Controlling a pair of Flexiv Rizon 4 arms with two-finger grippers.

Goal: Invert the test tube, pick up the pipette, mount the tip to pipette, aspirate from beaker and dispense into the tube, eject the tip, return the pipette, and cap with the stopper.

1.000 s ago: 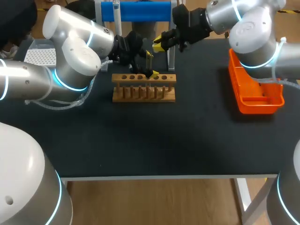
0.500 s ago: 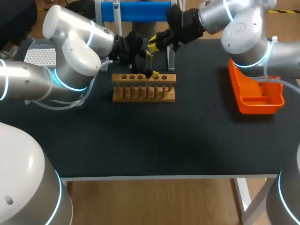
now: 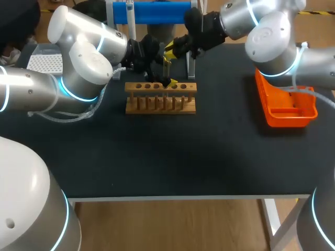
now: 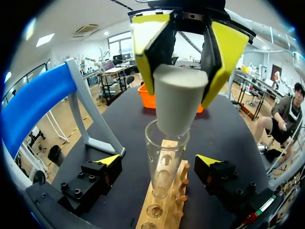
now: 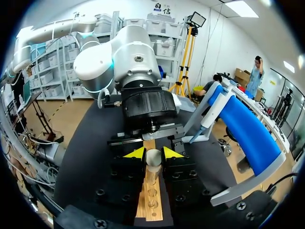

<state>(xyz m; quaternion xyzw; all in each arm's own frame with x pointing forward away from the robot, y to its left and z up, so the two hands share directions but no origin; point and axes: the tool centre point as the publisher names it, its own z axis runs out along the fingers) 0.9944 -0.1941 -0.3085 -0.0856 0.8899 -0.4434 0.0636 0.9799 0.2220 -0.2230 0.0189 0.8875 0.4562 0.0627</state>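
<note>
Both fingers of right gripper (image 5: 153,153) pinch stopper (image 4: 177,104).

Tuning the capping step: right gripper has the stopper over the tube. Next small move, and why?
Probably lower the right gripper straight down a little: its stopper sits aligned at the test tube mouth, seemingly not seated yet, and the open left gripper flanks the tube.

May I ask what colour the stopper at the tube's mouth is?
Off-white; the left wrist view shows the stopper best.
</note>
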